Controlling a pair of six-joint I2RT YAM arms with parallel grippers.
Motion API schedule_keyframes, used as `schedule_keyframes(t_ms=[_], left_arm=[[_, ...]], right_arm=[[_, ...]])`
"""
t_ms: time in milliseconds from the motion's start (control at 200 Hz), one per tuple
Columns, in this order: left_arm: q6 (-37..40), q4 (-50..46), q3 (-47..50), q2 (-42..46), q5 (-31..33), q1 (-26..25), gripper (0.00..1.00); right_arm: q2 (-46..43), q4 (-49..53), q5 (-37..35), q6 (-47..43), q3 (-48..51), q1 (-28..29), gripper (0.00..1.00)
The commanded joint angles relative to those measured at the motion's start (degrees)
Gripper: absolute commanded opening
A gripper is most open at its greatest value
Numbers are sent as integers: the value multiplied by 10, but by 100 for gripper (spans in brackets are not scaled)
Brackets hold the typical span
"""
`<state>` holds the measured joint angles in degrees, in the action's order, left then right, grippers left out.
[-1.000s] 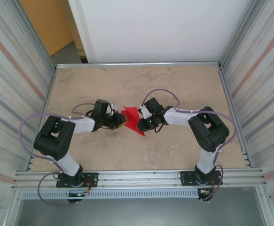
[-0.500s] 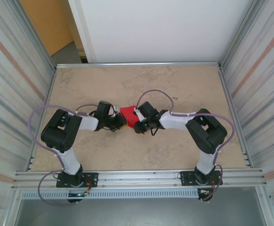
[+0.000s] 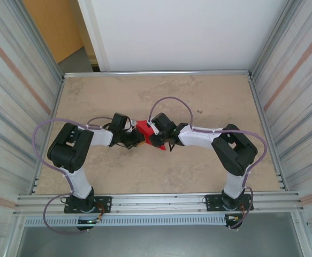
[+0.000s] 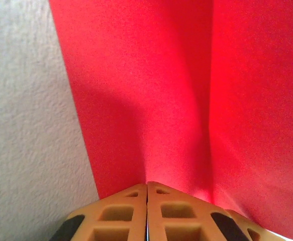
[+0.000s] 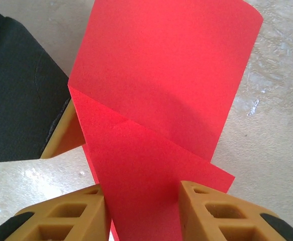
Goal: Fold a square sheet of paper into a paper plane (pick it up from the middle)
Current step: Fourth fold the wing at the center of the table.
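Red square sheet of paper point(image 4: 151, 90) pinched in the closed left gripper point(image 4: 147, 185), crease running straight ahead; right gripper point(image 5: 142, 188) straddles it, jaws part-open, not clamping.

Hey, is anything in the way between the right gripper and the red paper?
Nothing visible. The red paper runs between the open fingers of the right gripper, and the left gripper is shut on it from the opposite side.

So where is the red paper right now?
In the top view the red paper is near the middle of the table, between the two hands: the left hand pinches its left side, and it passes between the open fingers of the right hand.
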<state>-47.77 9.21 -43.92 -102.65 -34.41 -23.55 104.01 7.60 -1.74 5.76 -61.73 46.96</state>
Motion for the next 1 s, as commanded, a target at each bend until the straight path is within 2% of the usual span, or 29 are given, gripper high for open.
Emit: schedule_keyframes(t_ms=[0, 190, 481, 792, 992], left_arm=[[16, -32, -3, -22, 25, -4, 10], [18, -35, -8, -20, 19, -4, 10], [12, -26, 1, 27, 35, -1, 11], [-2, 12, 80, 136, 65, 34, 15], [9, 53, 104, 172, 38, 40, 24]], right_arm=[[15, -1, -1, -42, -17, -2, 39], [25, 0, 46, -53, -20, -10, 35], [23, -8, 111, -27, -13, -20, 17], [13, -28, 215, 37, 3, -49, 15], [21, -55, 283, 93, 12, -60, 14]])
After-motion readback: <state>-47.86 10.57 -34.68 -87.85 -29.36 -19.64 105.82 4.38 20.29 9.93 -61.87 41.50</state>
